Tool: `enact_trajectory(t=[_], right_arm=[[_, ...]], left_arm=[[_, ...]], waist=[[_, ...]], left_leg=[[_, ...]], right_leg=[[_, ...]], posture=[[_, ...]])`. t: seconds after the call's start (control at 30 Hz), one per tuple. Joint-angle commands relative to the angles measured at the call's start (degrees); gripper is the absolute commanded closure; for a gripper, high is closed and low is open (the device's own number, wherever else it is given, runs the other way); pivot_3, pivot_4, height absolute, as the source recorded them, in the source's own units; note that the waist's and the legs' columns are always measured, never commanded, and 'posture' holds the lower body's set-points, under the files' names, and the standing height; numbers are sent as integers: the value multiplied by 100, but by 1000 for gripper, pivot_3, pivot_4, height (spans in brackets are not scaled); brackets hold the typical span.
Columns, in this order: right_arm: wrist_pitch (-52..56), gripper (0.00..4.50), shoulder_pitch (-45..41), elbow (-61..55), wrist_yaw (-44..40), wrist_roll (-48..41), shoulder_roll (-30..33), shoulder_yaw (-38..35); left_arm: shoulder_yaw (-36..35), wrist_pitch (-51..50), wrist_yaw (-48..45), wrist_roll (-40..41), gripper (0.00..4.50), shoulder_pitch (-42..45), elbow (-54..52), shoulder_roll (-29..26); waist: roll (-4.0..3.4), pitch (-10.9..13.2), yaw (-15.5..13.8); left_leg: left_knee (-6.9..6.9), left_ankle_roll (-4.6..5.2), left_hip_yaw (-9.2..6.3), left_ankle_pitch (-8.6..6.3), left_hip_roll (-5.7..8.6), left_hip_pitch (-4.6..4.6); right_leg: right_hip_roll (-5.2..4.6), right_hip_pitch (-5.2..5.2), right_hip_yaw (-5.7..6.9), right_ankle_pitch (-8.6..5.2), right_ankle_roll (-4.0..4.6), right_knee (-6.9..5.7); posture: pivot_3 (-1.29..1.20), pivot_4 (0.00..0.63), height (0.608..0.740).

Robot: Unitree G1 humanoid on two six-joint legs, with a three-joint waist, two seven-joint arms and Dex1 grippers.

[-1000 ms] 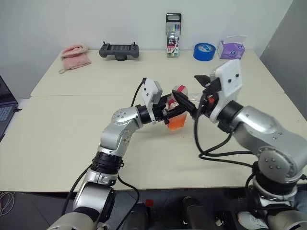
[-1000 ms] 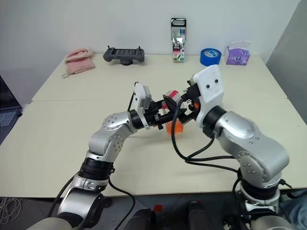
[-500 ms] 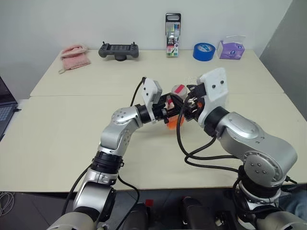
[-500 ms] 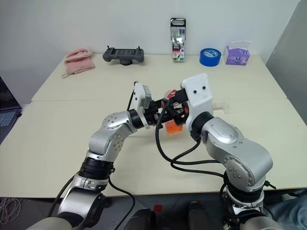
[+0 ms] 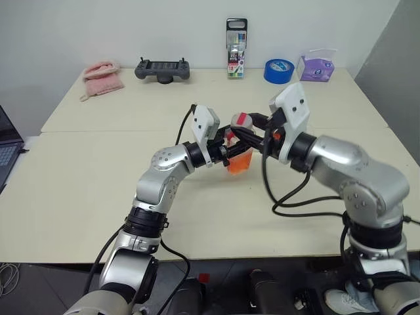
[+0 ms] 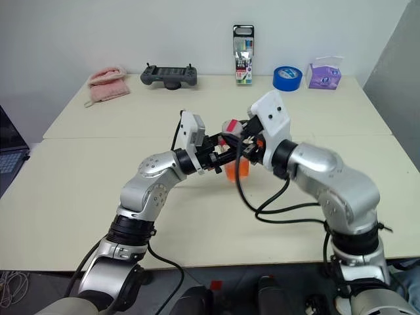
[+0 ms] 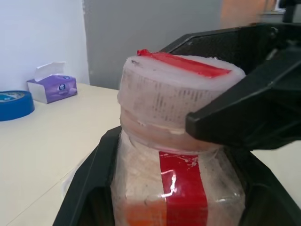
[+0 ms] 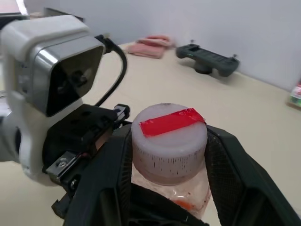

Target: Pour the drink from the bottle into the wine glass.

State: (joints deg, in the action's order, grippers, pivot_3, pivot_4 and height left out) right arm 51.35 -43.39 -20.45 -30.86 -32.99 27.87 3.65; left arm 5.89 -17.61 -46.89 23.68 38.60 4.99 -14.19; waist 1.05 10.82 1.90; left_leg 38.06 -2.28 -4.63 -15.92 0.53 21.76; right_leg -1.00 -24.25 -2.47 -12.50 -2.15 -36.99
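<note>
The bottle (image 5: 240,159) is held above the table's middle, with the orange-red drink (image 6: 237,169) in its lower part. Its cap (image 8: 168,134) is white with a red strip across the top. My left gripper (image 5: 230,152) is shut on the bottle's body, one black finger on each side of it (image 7: 89,188). My right gripper (image 8: 169,157) comes from the opposite side and is shut on the cap, its fingers (image 8: 223,165) pressed against the cap's sides. The wine glass is hidden, probably behind my right arm.
Along the table's far edge lie a pink cloth (image 5: 102,77), a black controller (image 5: 163,69), an upright marker pack (image 5: 237,38), a blue tape roll (image 5: 279,70) and a purple tissue box (image 5: 317,67). A laptop (image 5: 6,147) sits at the left edge.
My right gripper has swung in over the bottle's top and closed from wide open onto the cap. The left gripper and the bottle have stayed in place.
</note>
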Motion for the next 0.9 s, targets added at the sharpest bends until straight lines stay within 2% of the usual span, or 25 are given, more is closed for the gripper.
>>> enact_trajectory(t=[0.03, 0.13, 0.17, 0.23, 0.37, 0.57, 0.6, 0.8, 0.9], right_arm=[[-1121, 2666, -515, 1203, -2165, -40, 581, 4], [-1703, 2666, -895, 1984, -3979, 10, 908, 488], [-1919, 2665, -1106, 2393, -4239, 115, 852, 554], [-2354, 2665, -1479, 3136, -4520, 402, 676, 657], [-2872, 2665, -1852, 3913, -4957, 810, 458, 788], [-2820, 2665, -2025, 4131, -5169, 935, 282, 711], [-2758, 1952, -2013, 4097, -5221, 886, 281, 675], [-2482, 11, -1979, 3918, -5264, 604, 355, 337], [-2357, 0, -1928, 3776, -5217, 488, 386, 197]], left_arm=[[33, -8, -175, 136, 2359, 21, -507, 19], [53, -64, -153, 145, 2359, -14, -602, 47], [60, -77, -141, 138, 2359, -37, -645, 63], [65, -112, -103, 140, 2359, -80, -739, 87], [52, -155, -26, 143, 2359, -143, -866, 113], [27, -143, 12, 131, 2359, -189, -902, 97], [27, -136, 13, 125, 2359, -191, -897, 98], [18, -103, -7, 91, 2359, -141, -816, 123], [16, -89, -32, 81, 2359, -111, -769, 126]], waist=[[0, 0, 0], [0, 1, -2], [0, 0, -5], [0, 1, 20], [0, 1, 37], [0, 1, 1], [0, 1, -6], [0, 1, -19], [0, 1, -20]], left_leg=[[-1, 0, 0, 0, 1, 1], [-1, 2, 1, -1, 0, 2], [-3, 2, 1, -1, 0, 2], [-4, 2, 1, -2, -2, 0], [-4, 1, -5, -1, -7, -7], [0, 0, -5, -1, -6, 0], [-1, -1, -5, -1, -6, 1], [-1, -2, -6, 0, -5, 7], [-1, -1, -6, -1, -4, 5]], right_leg=[[0, 0, 0, 0, 0, 2], [-1, -1, 0, 0, 0, 3], [-1, -1, 0, 0, 0, 3], [-2, -2, 1, 1, 1, 2], [1, -2, 4, 1, 1, -11], [-10, -3, 2, 2, 2, -8], [-15, -3, 2, 2, 2, -7], [-24, -6, 2, 2, 1, -4], [-22, -6, 2, 2, 1, -7]], posture=[[0, 150, 740], [0, 150, 740], [0, 150, 740], [0, 150, 740], [0, 150, 740], [0, 150, 740], [0, 150, 740], [0, 150, 740], [0, 150, 740]])
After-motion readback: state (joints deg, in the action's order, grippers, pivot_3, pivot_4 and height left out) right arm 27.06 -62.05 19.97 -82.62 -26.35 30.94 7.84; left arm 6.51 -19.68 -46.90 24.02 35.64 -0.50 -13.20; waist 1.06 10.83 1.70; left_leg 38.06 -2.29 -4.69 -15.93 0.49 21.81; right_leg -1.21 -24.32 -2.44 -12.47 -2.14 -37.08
